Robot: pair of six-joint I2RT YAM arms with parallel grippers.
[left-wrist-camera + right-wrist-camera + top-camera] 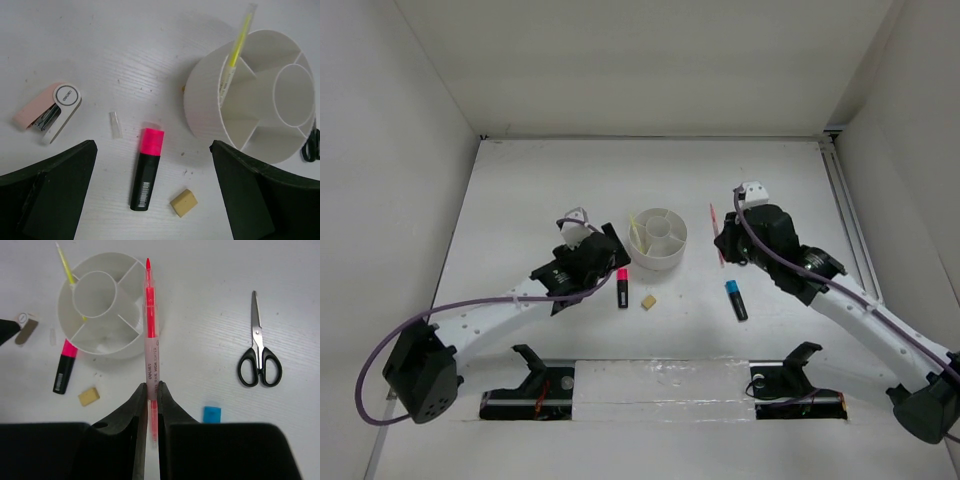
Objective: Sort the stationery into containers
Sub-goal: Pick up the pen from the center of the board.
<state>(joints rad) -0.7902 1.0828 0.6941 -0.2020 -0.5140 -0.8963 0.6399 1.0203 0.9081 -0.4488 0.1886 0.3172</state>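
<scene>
Pink pen point(150, 335) sits clamped in the right gripper's point(151, 390) jaws near the white organizer point(115, 351). Left gripper's point(150, 160) jaws stand wide apart above the pink-capped marker point(143, 182).

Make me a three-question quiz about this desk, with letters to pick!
1. Where at the white organizer is the yellow pen?
A. in its centre cup
B. in an outer wedge
C. outside, beside the scissors

2. The right gripper holds a pen. What colour is it?
A. blue
B. green
C. pink

3. How is the left gripper?
A. open, gripping nothing
B. shut on the eraser
C. shut on a marker

Answers:
1 B, it stands leaning in a wedge by the rim.
2 C, the pink pen is pinched between the fingers.
3 A, its fingers stand wide apart, touching nothing.
</scene>
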